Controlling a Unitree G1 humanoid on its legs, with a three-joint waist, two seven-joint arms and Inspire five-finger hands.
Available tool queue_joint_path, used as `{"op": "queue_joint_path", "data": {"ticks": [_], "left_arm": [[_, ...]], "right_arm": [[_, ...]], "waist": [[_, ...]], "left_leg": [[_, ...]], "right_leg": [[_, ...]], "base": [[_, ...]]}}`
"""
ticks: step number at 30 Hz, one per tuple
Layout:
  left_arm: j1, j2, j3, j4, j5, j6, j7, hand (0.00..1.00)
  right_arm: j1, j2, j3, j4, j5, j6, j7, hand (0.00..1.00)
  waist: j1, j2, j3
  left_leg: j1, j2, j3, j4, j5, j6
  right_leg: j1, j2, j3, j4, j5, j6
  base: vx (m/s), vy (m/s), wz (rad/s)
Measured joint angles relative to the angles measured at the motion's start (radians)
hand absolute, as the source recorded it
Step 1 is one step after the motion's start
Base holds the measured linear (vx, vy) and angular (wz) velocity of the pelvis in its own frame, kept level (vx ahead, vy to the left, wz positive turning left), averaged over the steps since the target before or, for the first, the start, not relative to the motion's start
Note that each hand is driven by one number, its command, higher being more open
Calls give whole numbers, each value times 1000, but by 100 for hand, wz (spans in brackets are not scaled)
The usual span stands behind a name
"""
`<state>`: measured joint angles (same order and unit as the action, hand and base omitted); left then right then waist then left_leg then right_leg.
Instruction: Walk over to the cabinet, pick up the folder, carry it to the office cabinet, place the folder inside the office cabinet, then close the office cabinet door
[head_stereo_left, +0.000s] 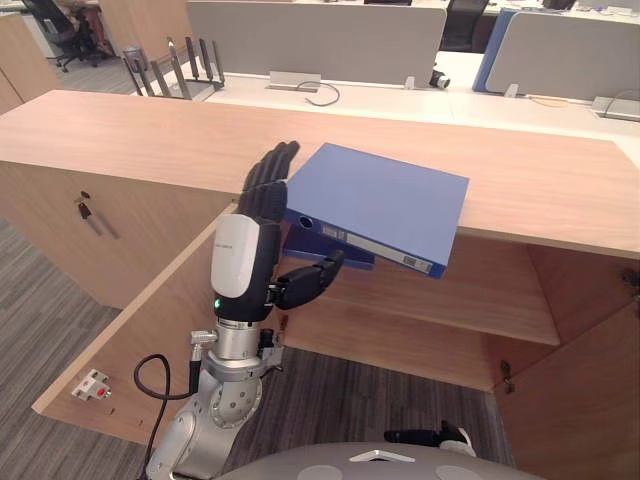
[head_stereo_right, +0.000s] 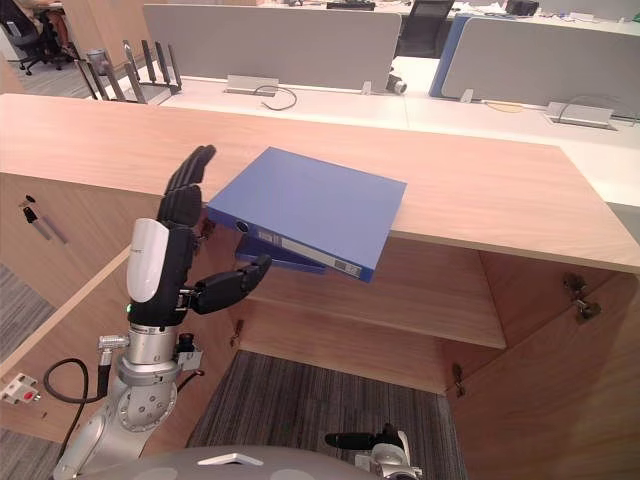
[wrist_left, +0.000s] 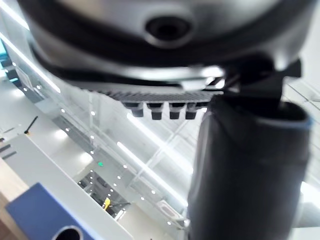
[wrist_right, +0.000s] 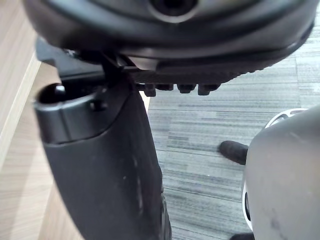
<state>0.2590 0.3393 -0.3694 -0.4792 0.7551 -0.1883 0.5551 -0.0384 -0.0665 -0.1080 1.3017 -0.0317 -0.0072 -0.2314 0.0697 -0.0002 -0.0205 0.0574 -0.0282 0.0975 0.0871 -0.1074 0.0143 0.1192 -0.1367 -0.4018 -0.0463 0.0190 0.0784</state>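
Left hand (head_stereo_left: 250, 245) upright, touching blue folder (head_stereo_left: 385, 200)

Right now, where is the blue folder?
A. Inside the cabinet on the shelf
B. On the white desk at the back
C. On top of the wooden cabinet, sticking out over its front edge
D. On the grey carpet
C: the blue folder rests on the cabinet top. Its near end hangs out over the front edge, above the shelf, and the left hand is at its end.
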Motion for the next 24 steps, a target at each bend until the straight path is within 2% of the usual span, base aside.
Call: {"op": "queue_joint_path", "data": {"ticks": [11, 17, 24], "left_arm": [[-133, 98, -109, 0, 10, -31, -44, 100], [-184, 134, -139, 1, 44, -38, -66, 100], [-230, 170, -151, 37, 78, -51, -76, 100]], "right_arm": [[-5, -1, 1, 0, 0, 0, 8, 100], [-5, -1, 0, 0, 0, 0, 9, 100], [-5, -1, -3, 0, 0, 0, 10, 100]], "waist": [[-21, -4, -10], [-25, -6, -13], [-45, -14, -32]], "left_leg": [[1, 2, 18, 0, -1, 1], [3, 3, 21, -1, -1, 1], [3, 3, 32, -3, -1, 1]], "right_leg": [[-13, 0, 22, 8, 1, 0], [-14, 0, 25, 8, 1, 1], [-20, 0, 35, 7, 3, 1]], "base": [[-10, 14, -5], [0, 0, 0], [-2, 8, -4]]}}
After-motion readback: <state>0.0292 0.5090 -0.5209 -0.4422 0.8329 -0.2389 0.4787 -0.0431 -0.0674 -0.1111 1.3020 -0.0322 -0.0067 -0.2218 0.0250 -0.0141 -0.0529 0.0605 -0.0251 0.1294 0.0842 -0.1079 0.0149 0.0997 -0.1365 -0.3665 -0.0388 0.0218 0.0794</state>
